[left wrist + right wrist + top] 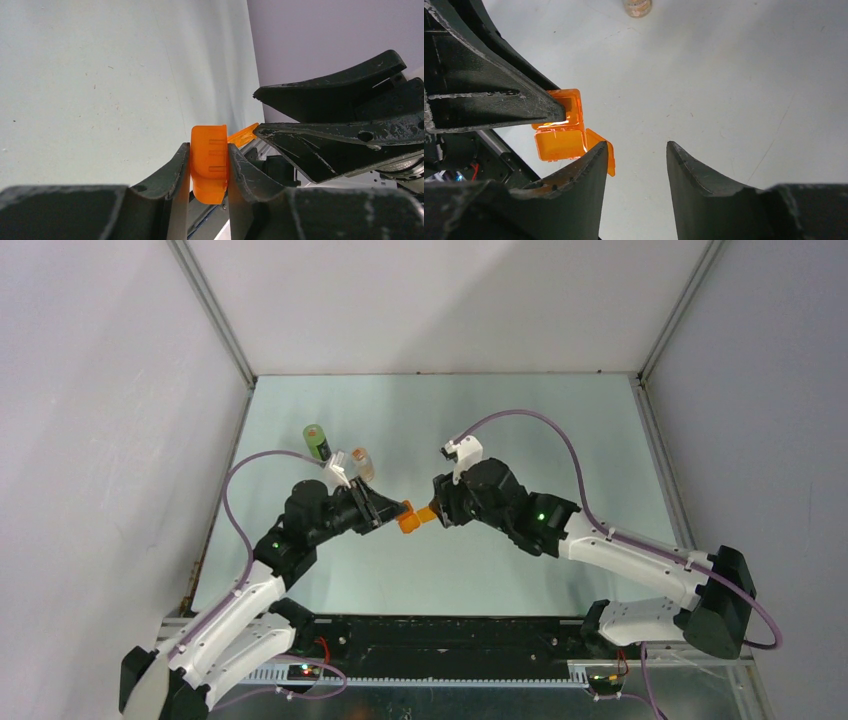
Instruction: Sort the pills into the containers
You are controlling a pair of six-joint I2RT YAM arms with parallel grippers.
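My left gripper (392, 510) is shut on the orange box (408, 518) and holds it above the table's middle. In the left wrist view the box (209, 165) sits clamped between the fingers of that gripper (210, 148). In the right wrist view the box (559, 142) shows an open recess and a raised lid flap. My right gripper (637, 145) is open and empty, with its left fingertip just beside the flap; in the top view it (435, 510) faces the box. The green bottle (317, 441) and the clear vial (362, 463) stand at the back left. No pills show.
The vial's base shows at the top edge of the right wrist view (637, 7). The right gripper's fingers (330, 85) fill the right of the left wrist view. White walls close the table on three sides.
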